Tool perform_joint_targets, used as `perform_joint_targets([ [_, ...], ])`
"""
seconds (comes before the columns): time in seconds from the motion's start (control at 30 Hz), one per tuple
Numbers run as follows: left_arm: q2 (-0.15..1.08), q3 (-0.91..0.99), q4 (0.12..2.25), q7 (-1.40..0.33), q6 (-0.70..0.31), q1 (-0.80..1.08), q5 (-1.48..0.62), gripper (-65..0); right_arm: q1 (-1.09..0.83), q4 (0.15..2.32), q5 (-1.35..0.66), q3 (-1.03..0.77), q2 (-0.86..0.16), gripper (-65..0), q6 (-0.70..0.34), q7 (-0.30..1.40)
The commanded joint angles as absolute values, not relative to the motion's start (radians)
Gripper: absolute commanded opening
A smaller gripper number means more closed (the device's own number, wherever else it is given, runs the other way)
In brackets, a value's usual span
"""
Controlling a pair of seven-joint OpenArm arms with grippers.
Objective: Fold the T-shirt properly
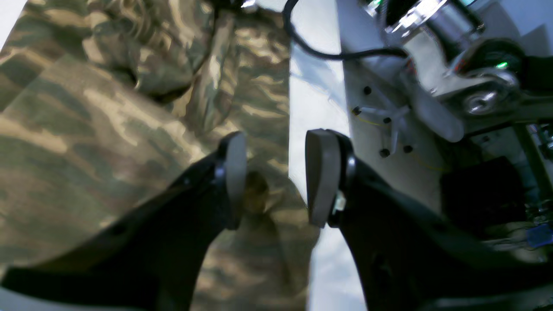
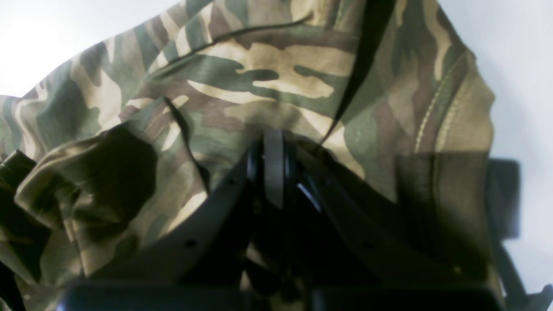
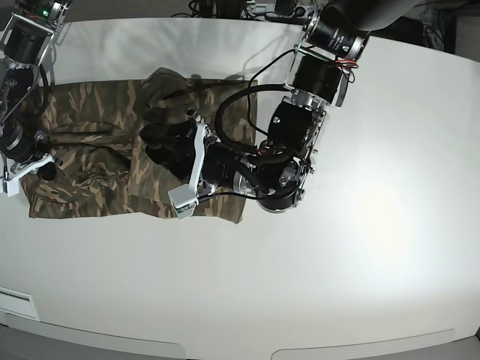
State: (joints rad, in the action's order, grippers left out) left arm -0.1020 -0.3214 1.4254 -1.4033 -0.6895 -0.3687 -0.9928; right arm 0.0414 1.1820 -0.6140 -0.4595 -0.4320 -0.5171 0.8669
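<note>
Camouflage-print cloth T-shirt [image 3: 90, 161] lies partly folded on the white table [image 3: 375, 225]; left gripper [image 1: 275, 177] hovers unclenched above it, closing but empty, while right gripper [image 2: 276, 168] is shut above it, empty.

A robotics lab — white table [image 3: 375, 225], cabled arms.

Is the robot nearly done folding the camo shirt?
Not yet. Done: the T-shirt lies on the white table with one end lapped over into a thicker band. In hand: the right gripper is shut above the cloth, empty, while the left gripper stands open above it, holding nothing. Left: the shirt is long and rumpled, so more folds and smoothing seem needed.
</note>
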Motion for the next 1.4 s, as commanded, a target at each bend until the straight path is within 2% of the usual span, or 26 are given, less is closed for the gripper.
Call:
perform_joint_targets([
  [0.0,-0.108,-0.32,1.441,-1.396,-0.698,-0.39,-0.941,-48.4,0.014,1.153,-0.528,-0.446,-0.419,-65.0,-0.51,1.04],
  [0.07,-0.102,-0.32,1.439,-1.394,-0.695,-0.39,-0.793,-64.1,0.014,1.153,-0.528,-0.446,-0.419,-65.0,-0.51,1.04],
  [0.1,-0.1,-0.32,1.439,-1.345,-0.683,-0.39,-0.722,-65.0,0.014,1.153,-0.528,-0.446,-0.419,-65.0,-0.51,1.04],
  [0.2,-0.1,-0.321,1.439,-1.24,-0.667,-0.39,-0.556,-65.0,0.014,1.153,-0.528,-0.446,-0.419,-65.0,-0.51,1.04],
  [0.4,-0.095,-0.32,1.438,-1.18,-0.566,-0.363,-0.38,-65.0,0.014,1.153,-0.528,-0.446,-0.419,-65.0,-0.509,1.04],
  [0.5,-0.076,-0.321,1.438,-1.122,-0.553,-0.314,-0.313,-65.0,0.014,1.153,-0.548,-0.446,-0.419,-65.0,-0.51,1.04],
  [0.73,0.019,-0.321,1.438,-0.991,-0.52,-0.179,-0.219,-65.0,0.017,1.153,-0.721,-0.446,-0.425,-65.0,-0.617,1.04],
  [0.9,0.093,-0.32,1.438,-0.983,-0.469,-0.155,-0.181,-65.0,0.064,1.157,-0.892,-0.446,-0.459,-65.0,-0.696,1.087],
  [1.0,0.135,-0.319,1.438,-0.986,-0.469,-0.155,-0.182,-65.0,0.122,1.157,-0.999,-0.446,-0.495,-64.8,-0.698,1.143],
  [1.2,0.187,-0.319,1.438,-0.995,-0.447,-0.155,-0.184,-65.0,0.208,1.157,-0.984,-0.446,-0.587,-34.4,-0.69,1.209],
  [1.27,0.195,-0.319,1.438,-0.995,-0.448,-0.155,-0.184,-65.0,0.216,1.157,-0.929,-0.446,-0.625,-30.7,-0.657,1.214],
  [1.37,0.197,-0.319,1.438,-0.995,-0.448,-0.155,-0.188,-65.0,0.213,1.157,-0.873,-0.446,-0.682,-30.7,-0.599,1.214],
])
